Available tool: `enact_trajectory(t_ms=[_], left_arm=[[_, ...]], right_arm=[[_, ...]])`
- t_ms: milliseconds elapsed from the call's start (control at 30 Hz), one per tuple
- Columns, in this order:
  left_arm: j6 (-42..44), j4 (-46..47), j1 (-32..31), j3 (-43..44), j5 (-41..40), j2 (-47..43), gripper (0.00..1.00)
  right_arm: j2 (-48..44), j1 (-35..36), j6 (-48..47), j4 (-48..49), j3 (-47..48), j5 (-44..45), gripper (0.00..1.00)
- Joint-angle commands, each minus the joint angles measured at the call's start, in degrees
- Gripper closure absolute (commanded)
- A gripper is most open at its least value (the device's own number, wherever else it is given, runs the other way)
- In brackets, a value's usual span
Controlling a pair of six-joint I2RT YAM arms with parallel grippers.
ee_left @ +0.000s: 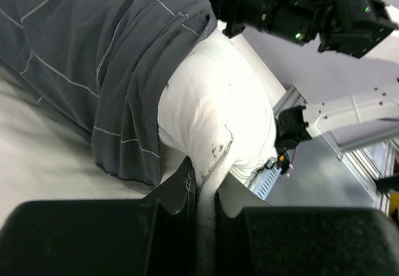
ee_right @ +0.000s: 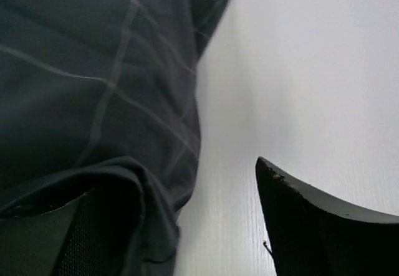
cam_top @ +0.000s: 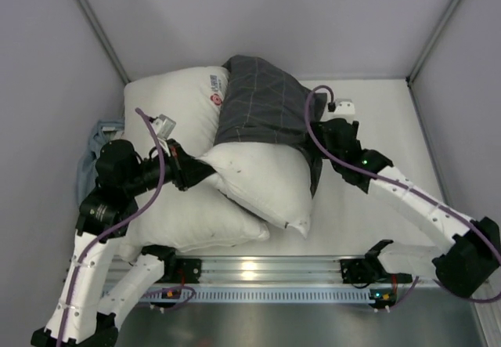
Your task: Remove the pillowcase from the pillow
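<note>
The dark grey-blue checked pillowcase [cam_top: 264, 100] covers the far half of the plain white pillow [cam_top: 262, 181], whose near half sticks out toward me. My left gripper [cam_top: 205, 167] is shut on the pillow's left corner. In the left wrist view its jaws [ee_left: 206, 185] pinch a fold of the white pillow [ee_left: 215, 111] just below the pillowcase's bunched hem [ee_left: 134, 101]. My right gripper [cam_top: 315, 150] is at the pillowcase's right edge. In the right wrist view it is open [ee_right: 177, 182], with the pillowcase's hem [ee_right: 100, 114] draped over its left finger and its right finger [ee_right: 312, 226] over the bare table.
A white pillow with a red round logo [cam_top: 182, 100] lies at the back left, under the pillowcase's edge. Another white pillow [cam_top: 192, 220] lies under the task pillow at the front left. A light blue cloth [cam_top: 94, 145] is at the far left. Grey walls close in the white table [cam_top: 368, 151].
</note>
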Motion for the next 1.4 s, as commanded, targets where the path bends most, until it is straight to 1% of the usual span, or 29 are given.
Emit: enact_trajectory(t_ms=[0, 33, 67, 133, 167, 267, 367, 467, 533, 667, 800, 933, 967, 1033, 1133, 1200, 1267, 1367], left_arm=[[-0.3, 11.5, 0.0, -3.0, 12.9, -2.9, 1.0], [0.5, 12.2, -0.1, -4.9, 14.1, -3.1, 1.0], [0.9, 12.3, -0.1, -5.6, 16.9, -2.9, 1.0], [1.4, 12.6, 0.0, -7.8, 19.1, -2.9, 1.0], [1.4, 12.5, -0.1, -8.5, 20.5, -2.9, 1.0], [1.6, 12.5, -0.1, -10.6, 23.1, -3.3, 1.0], [1.1, 12.6, -0.1, -12.4, 24.1, -4.5, 1.0], [0.7, 12.6, -0.3, -14.9, 27.4, -5.0, 1.0], [0.4, 12.5, -0.9, -15.9, 26.0, -5.8, 1.0], [-0.6, 12.6, -1.0, -18.2, 24.8, -6.1, 1.0], [-0.2, 12.6, -1.0, -18.8, 23.8, -6.0, 1.0], [0.3, 12.5, -1.0, -18.9, 23.2, -5.4, 1.0], [0.4, 12.6, -1.0, -19.0, 22.9, -5.3, 1.0], [0.6, 12.6, -1.0, -19.2, 22.6, -4.8, 1.0], [0.5, 12.6, -1.0, -19.0, 22.7, -4.7, 1.0], [0.4, 12.6, -1.0, -18.7, 22.9, -4.7, 1.0], [-0.1, 12.5, -1.0, -18.2, 23.6, -5.2, 1.0], [-0.6, 12.5, -1.0, -17.3, 24.4, -6.1, 1.0]], right_arm=[[-7.8, 3.5, -4.8, -4.9, 3.8, -9.9, 0.23], [-10.6, 6.7, -6.1, -5.4, 4.4, -11.0, 0.21], [-11.8, 8.3, -6.6, -5.8, 5.0, -13.5, 0.2], [-14.4, 11.8, -6.9, -6.1, 6.6, -15.6, 0.2], [-15.2, 12.2, -6.9, -5.8, 7.0, -18.8, 0.19], [-16.0, 12.3, -7.8, -2.0, 7.5, -24.0, 0.19], [-12.2, 12.3, -9.1, -2.5, 10.8, -25.6, 0.19], [-7.8, 12.3, -10.4, -2.5, 13.5, -28.1, 0.19], [-5.4, 12.4, -11.0, -1.9, 14.4, -30.1, 0.19], [-4.9, 14.1, -12.7, 0.5, 13.6, -34.7, 0.19], [-8.2, 17.2, -14.1, 5.0, 10.4, -34.4, 0.19], [-11.5, 19.8, -14.6, 7.1, 8.8, -33.3, 0.18], [-11.8, 20.2, -14.9, 7.5, 8.3, -34.7, 0.18], [-10.9, 21.6, -15.5, 7.1, 8.4, -36.0, 0.18], [-7.3, 22.4, -16.0, 5.6, 9.7, -33.8, 0.19], [-5.0, 22.5, -16.2, 6.7, 10.1, -32.9, 0.19], [-3.1, 22.5, -16.2, 7.8, 11.2, -26.9, 0.2], [3.5, 22.4, -17.8, 8.4, 13.8, -18.7, 0.25]])
